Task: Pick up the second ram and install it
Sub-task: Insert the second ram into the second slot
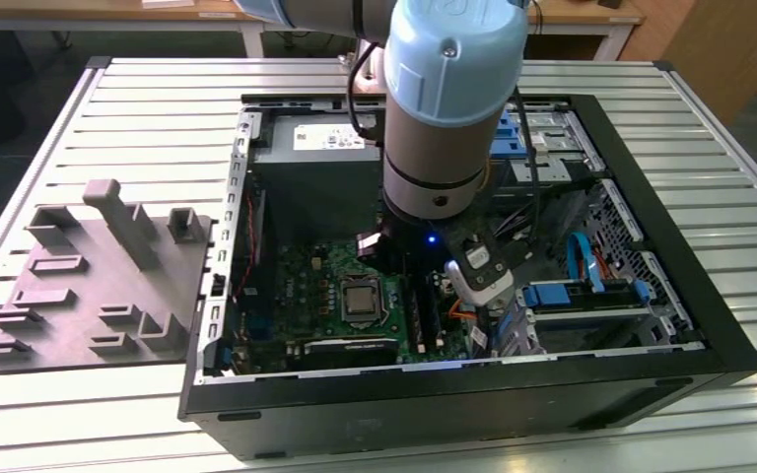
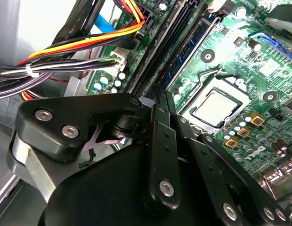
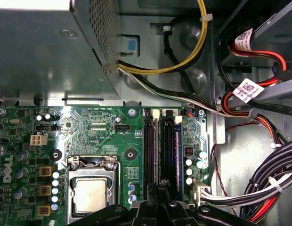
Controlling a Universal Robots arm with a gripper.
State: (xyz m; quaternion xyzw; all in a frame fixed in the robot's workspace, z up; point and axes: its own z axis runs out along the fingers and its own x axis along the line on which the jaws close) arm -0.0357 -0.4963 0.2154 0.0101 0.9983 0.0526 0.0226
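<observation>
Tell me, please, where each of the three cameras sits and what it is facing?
Exterior view: off the arm, above the table, looking down into the open computer case; the arm's pale blue wrist crosses the middle.
First wrist view: on the arm, looking straight onto the motherboard and black slot strips; black pincer links at one edge.
Second wrist view: on the arm, slanting across the pincer's linkage toward the board.
Shared: both wrist views show the processor socket and slot strips.

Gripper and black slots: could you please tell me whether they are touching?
Cannot tell. In the first wrist view the gripper overlaps the slots' near ends, and its own body hides any contact or gap.
</observation>
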